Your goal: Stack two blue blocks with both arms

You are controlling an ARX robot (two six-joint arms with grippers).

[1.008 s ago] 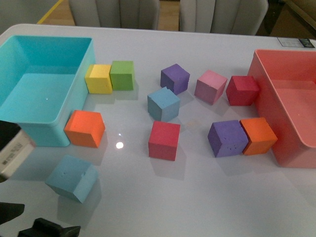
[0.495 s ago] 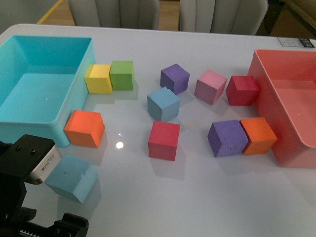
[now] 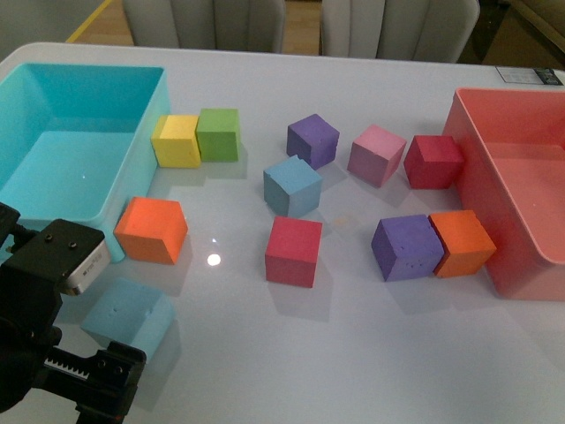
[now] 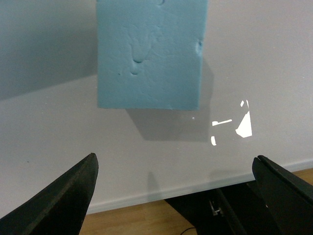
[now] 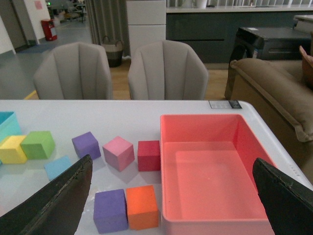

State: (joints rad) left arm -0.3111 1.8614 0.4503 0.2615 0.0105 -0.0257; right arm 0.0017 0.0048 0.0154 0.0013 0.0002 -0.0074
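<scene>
The glossy white table (image 3: 380,353) was seen bearing a smooth, hard-walled turquoise bin (image 3: 141,150) at ten o'clock and a coral-pink bin (image 3: 512,110) at three o'clock. The left gripper (image 4: 174,156) was held low at seven o'clock. Its fingers (image 4: 63,196) were spread wide and empty, with the near blue block (image 3: 132,318) lying just ahead of them, untouched. The right gripper (image 5: 172,159) was likewise spread wide with nothing held, and was not seen in the front view. The second blue block (image 3: 292,185) was set near the table's middle, at twelve o'clock of a red cube (image 3: 293,251).

The step in hand was judged to be the approach to the near block. The cube was seen nearly square to the jaws but a little off their centre line. It would best be centred first, so that two flat opposite faces were met together. A gentle closing was advised: matte foam, already dented and pin-holed, would probably be squashed or tilted by a hard squeeze.
</scene>
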